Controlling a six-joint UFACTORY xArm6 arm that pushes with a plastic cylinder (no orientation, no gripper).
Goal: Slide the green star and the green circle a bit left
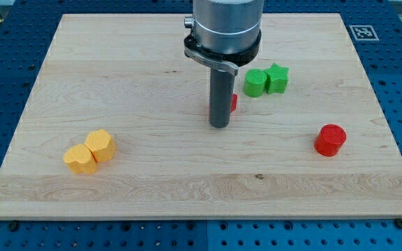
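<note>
The green circle (255,82) and the green star (278,77) sit touching side by side on the wooden board (152,63), at the view's upper right of centre; the circle is on the left. My tip (220,125) rests on the board below and to the left of the green circle, apart from it. A small red block (234,102) is mostly hidden behind the rod, just right of it; its shape cannot be made out.
A red cylinder (330,139) stands at the view's right. Two yellow blocks (101,145) (79,159) touch each other at the lower left. A fiducial marker (361,31) sits on the blue table just outside the board's top right corner.
</note>
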